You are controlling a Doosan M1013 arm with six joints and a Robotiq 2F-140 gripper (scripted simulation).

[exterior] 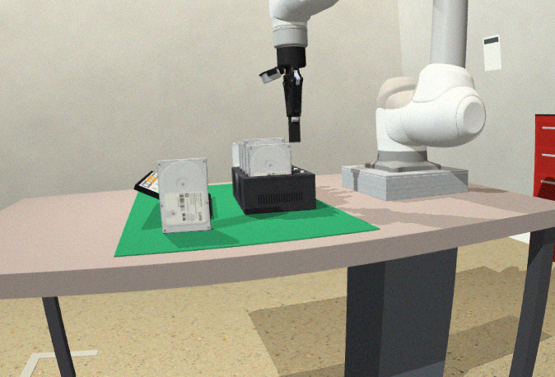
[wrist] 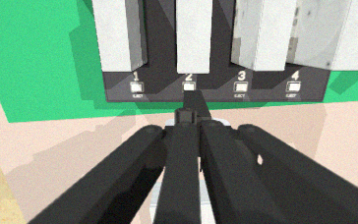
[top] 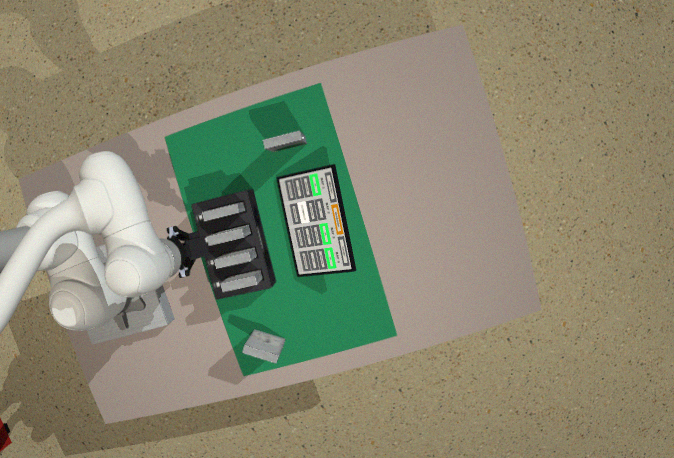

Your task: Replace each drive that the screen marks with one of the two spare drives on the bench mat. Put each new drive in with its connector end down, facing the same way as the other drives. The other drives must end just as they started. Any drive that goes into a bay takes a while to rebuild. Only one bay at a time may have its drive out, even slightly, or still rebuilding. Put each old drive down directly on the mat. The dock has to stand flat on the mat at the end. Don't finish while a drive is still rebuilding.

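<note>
The black dock (top: 266, 259) (exterior: 282, 200) (wrist: 162, 81) stands on the green mat (top: 348, 318) (exterior: 149, 244). It holds drives in bay 1 (top: 222, 211) (wrist: 114, 39), bay 2 (top: 228, 235) (wrist: 193, 39), bay 3 (top: 233, 258) (wrist: 272, 39) and bay 4 (top: 240, 281) (exterior: 269, 160). The bay 2 drive stands slightly higher. My gripper (top: 204, 245) (exterior: 294, 138) (wrist: 192, 104) is shut and empty, above the dock's button edge by eject button 2 (wrist: 189, 86). The screen (top: 316, 221) shows a white cell in row 2, green cells in rows 1, 3 and 4, and an orange cell beside row 2. Spare drives (top: 284, 141) (top: 263, 345) stand upright on the mat.
The tabletop (top: 429, 162) (exterior: 56, 230) surrounds the mat. The screen lies beyond the dock from the arm. One spare stands beyond bay 1's side, the other beyond bay 4's side. The arm's base block (exterior: 420, 184) is behind the gripper.
</note>
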